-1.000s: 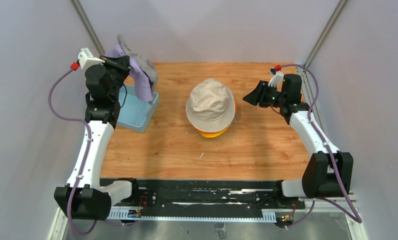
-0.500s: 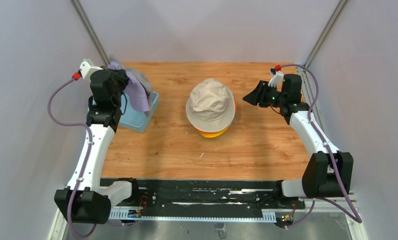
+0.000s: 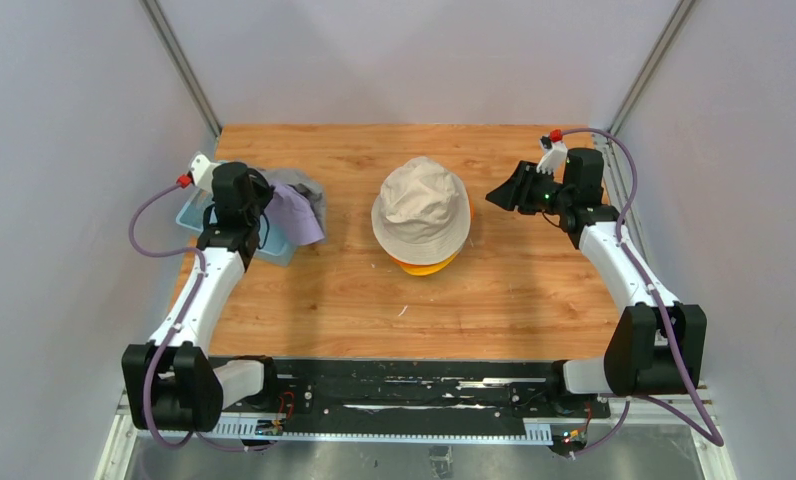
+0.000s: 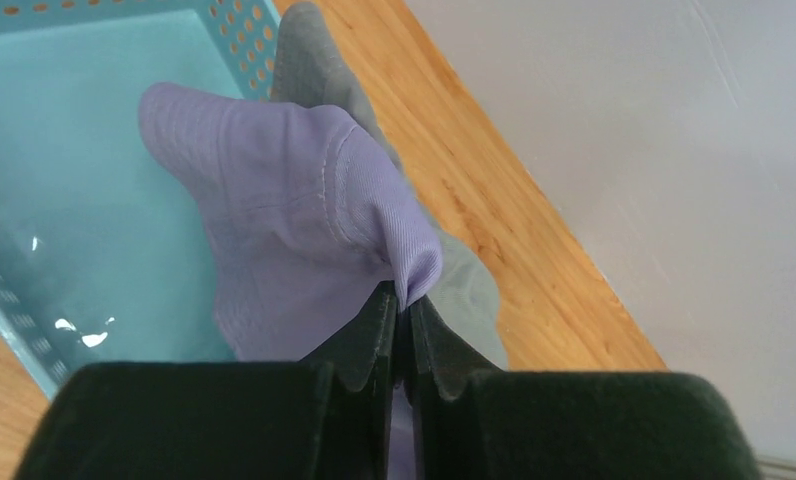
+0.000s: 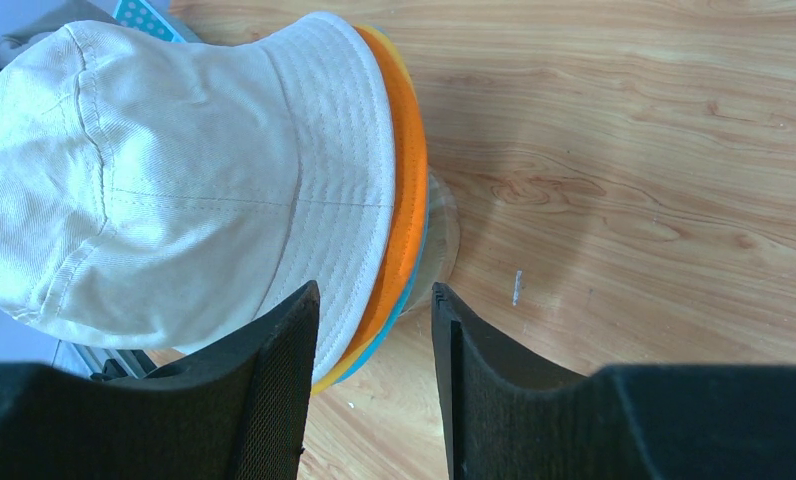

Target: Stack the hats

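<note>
Stacked at middle of table (image 3: pixel 514 290): beige hat (image 3: pixel 421 208) on top, crown up, domed. Under it, brim edges only: orange hat (image 5: pixel 406 200), yellow hat (image 5: pixel 324 382), teal hat (image 5: pixel 379 340) lowest. At left: lavender hat (image 4: pixel 294 200) crumpled, pinched at a fold, hanging. Grey hat (image 4: pixel 309 60) rumpled, just behind it, touching.

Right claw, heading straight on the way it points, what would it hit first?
Probably the brim of the orange fabric bucket hat, under the beige fabric bucket hat; the right claw points there, though depth is unclear.
</note>
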### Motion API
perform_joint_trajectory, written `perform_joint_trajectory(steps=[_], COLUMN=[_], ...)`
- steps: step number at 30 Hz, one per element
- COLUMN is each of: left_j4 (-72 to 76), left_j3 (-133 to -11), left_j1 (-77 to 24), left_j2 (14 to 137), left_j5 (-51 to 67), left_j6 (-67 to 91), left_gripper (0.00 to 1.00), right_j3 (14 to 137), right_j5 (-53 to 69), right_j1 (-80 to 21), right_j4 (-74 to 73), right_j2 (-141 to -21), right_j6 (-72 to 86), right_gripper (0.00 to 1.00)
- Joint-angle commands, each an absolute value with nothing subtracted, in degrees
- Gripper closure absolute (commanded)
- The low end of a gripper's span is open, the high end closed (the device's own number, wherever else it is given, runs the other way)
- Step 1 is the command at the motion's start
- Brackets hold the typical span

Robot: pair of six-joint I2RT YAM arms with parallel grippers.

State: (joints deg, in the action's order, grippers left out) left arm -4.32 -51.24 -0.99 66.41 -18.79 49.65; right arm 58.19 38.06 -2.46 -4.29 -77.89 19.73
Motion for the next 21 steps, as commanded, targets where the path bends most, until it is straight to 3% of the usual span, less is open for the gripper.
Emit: perform_joint_trajectory(steps=[1, 5, 8, 10, 14, 15, 16, 18, 21], left_j4=[2.73, 4.71, 4.63, 4.63, 5.25, 5.47, 5.61, 5.72, 5.85], left_j3=[-49.46, -48.56, -48.59, -48.62, -48.11, -48.0, -47.85, -47.73, -48.01], left_j1=[-0.97, -0.99, -1.0, -0.97, -1.02, -0.98, -0.98, -0.97, -0.97], left_j2=[67.12, 66.7, 66.67, 66.86, 67.16, 67.22, 67.28, 67.41, 67.79], left_j5=[-16.41, -15.64, -15.6, -15.55, -15.17, -14.96, -14.86, -14.81, -14.28], left_j6=[50.22, 50.0, 49.3, 49.11, 49.13, 49.21, 49.31, 49.5, 49.07], left_gripper=[0.87, 0.82, 0.66, 0.61, 0.6, 0.62, 0.7, 0.97, 1.0], right_j3=[57.01, 56.86, 56.87, 56.87, 56.72, 56.78, 56.78, 56.71, 56.71], right_j5=[38.72, 38.69, 38.78, 38.81, 38.87, 38.85, 38.77, 38.61, 38.58], right_j1=[-2.29, -2.28, -2.29, -2.29, -2.28, -2.29, -2.29, -2.29, -2.3], right_j4=[-3.3, -3.25, -3.17, -3.18, -3.08, -3.08, -3.08, -3.09, -3.08], right_j2=[-77.46, -77.43, -77.43, -77.54, -77.52, -77.48, -77.39, -77.26, -77.35], right_j6=[19.82, 19.72, 19.77, 19.8, 19.8, 19.84, 19.78, 19.85, 19.81], right_gripper=[0.55, 0.55, 0.55, 0.55, 0.55, 0.55, 0.55, 0.55, 0.55])
